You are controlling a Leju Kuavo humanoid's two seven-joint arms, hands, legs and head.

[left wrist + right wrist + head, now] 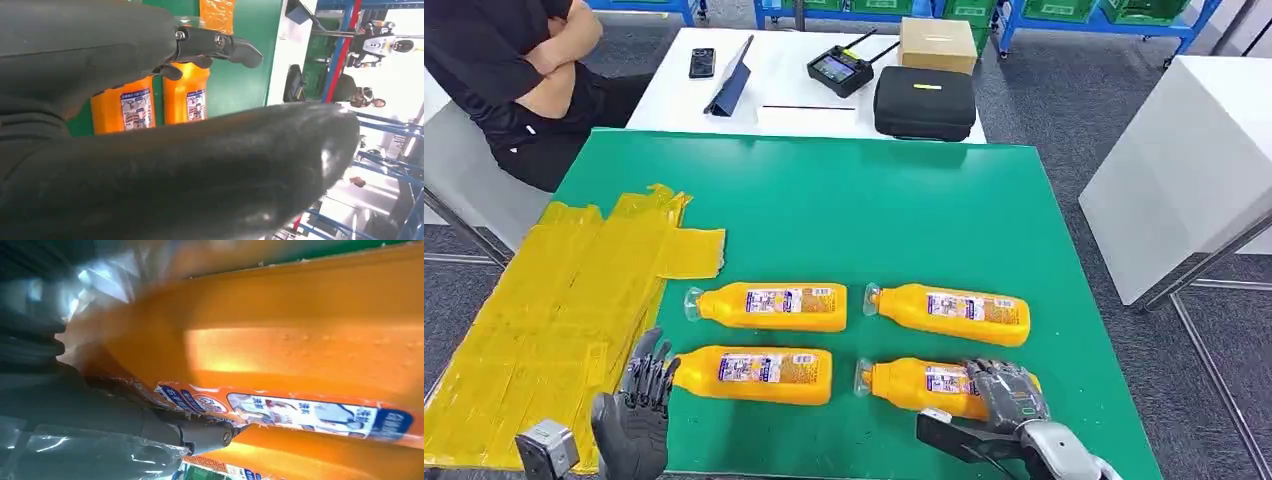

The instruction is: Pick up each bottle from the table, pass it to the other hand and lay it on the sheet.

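Several orange bottles lie on their sides on the green table (854, 210), caps pointing left: far left (769, 306), far right (949, 313), near left (754, 374) and near right (919, 385). My right hand (1009, 395) wraps over the base end of the near right bottle, which still lies on the table. In the right wrist view that bottle (300, 340) is pressed close against the hand, a finger (200, 432) curling under it. My left hand (629, 420) hovers empty with fingers spread, beside the near left bottle's cap. The yellow sheet (544, 320) covers the table's left side.
A person in black (514, 70) sits at the far left. Behind the green table stands a white table with a phone (702, 62), a tablet (729, 80), a controller (839, 70), a black case (924, 102) and a cardboard box (937, 42). Another white table (1184, 170) stands to the right.
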